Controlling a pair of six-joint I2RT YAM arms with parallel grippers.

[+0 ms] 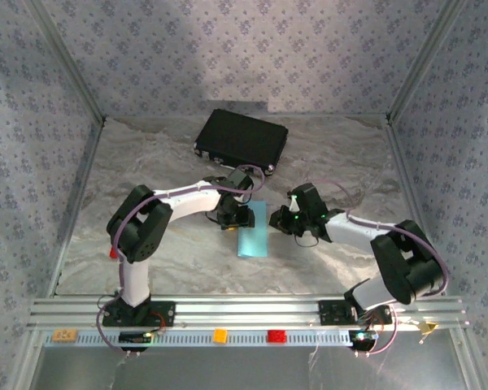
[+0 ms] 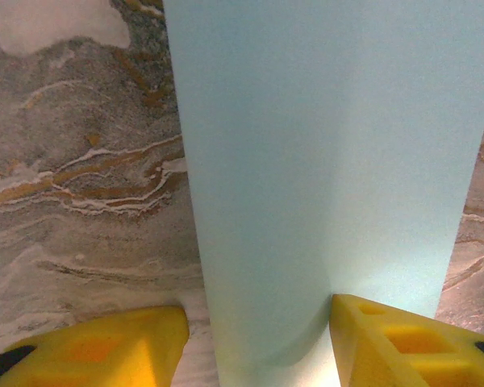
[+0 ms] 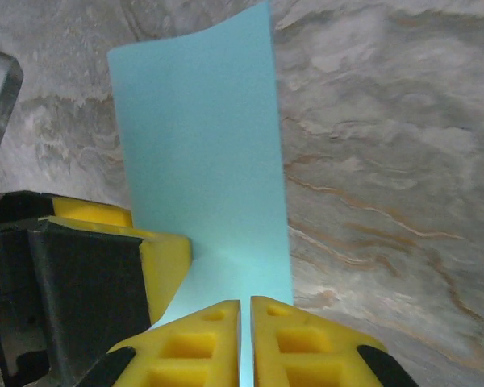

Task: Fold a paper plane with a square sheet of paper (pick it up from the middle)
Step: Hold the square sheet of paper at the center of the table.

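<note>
While black case (image 1: 241,140) sits shut, blue paper (image 1: 253,231) sits apart.

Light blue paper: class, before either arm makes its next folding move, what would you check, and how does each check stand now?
1. Right gripper pinching the light blue paper at its edge: not ok, fingers nearly together but not holding it.
2. Left gripper clamping the paper: not ok, its fingers stand apart with the paper between them and bare table beside one finger.
3. Paper lying flat: not ok, it bows near the grippers.
4. Black case apart from the paper: ok.
5. Crease sharp and straight: cannot tell.
</note>
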